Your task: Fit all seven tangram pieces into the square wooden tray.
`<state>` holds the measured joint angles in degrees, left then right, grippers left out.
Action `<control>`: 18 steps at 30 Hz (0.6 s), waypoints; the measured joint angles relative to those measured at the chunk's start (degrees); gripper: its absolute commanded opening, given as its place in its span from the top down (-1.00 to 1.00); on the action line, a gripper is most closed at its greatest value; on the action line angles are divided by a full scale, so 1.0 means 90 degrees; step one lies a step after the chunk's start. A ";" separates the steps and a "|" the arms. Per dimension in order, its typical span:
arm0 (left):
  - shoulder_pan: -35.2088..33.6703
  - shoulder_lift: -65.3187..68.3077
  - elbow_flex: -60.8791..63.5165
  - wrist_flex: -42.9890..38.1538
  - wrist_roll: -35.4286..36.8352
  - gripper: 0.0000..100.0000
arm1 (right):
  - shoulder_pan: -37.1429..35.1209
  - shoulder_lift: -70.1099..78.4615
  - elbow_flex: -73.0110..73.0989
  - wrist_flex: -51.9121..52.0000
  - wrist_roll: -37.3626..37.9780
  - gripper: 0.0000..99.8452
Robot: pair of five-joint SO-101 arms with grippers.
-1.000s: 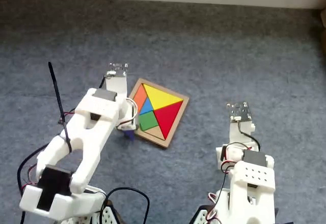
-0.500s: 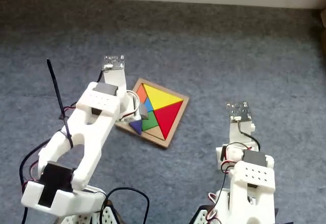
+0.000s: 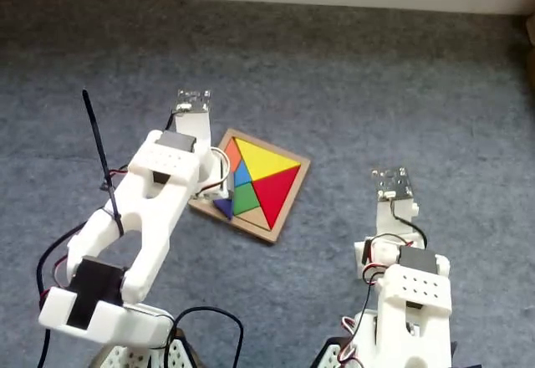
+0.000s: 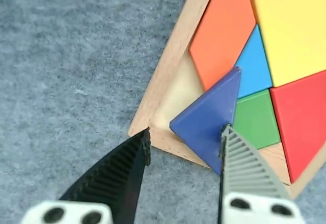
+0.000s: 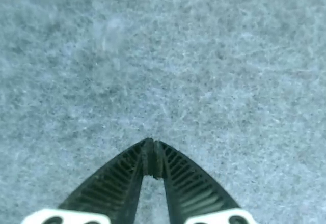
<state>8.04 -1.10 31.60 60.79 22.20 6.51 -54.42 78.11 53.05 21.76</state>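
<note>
Resting across wooden tray (image 4: pixel 168 66) corner rim: blue triangle (image 4: pixel 206 124). Left gripper (image 4: pixel 186 131) spread wide over it; right gripper (image 5: pixel 153 155) closed above carpet (image 5: pixel 204 56).

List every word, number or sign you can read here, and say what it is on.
No readable text.
The tray and the blue triangle show no print.
Any marks on the right arm's wrist board are too small to read.

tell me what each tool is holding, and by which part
Nothing is held: the left tool stands open around the blue triangle, the right tool is shut empty.
</note>
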 measured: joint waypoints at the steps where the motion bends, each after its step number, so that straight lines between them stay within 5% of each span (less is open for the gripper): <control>1: -0.0010 0.0039 0.0000 -0.0020 0.0000 0.57 | 0.0000 0.0000 0.0000 0.0000 0.0000 0.98; 18: -0.0400 0.0186 0.0176 -0.0068 0.0020 0.57 | 0.0000 0.0000 0.0498 -0.0596 0.0000 0.98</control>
<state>4.44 0.57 33.19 60.18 22.37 6.51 -54.42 82.59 47.69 21.76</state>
